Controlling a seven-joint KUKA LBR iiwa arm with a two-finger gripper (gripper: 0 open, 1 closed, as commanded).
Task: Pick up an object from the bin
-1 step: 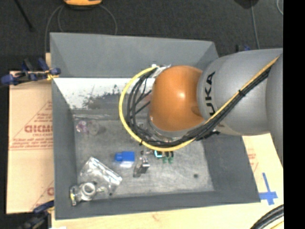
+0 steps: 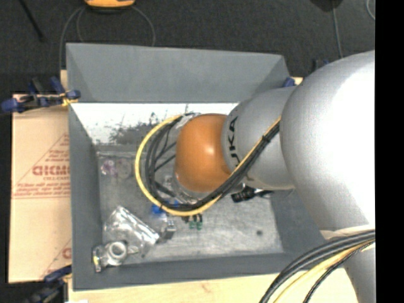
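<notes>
My gripper (image 2: 169,191) is low in the middle of the bin, mostly hidden under the arm's orange cover and cable loop. Just below it on the bin floor lie a small blue piece (image 2: 155,210), a small grey piece (image 2: 169,228) and a small dark green piece (image 2: 196,221). A crumpled clear plastic packet (image 2: 130,227) lies to the lower left of the gripper, with a silvery ring-shaped metal part (image 2: 116,251) at its lower end near the bin's front left corner.
A clear, faintly purple item (image 2: 114,167) lies by the left wall, left of the gripper. The arm covers the bin's right side. Bare floor shows at the front right.
</notes>
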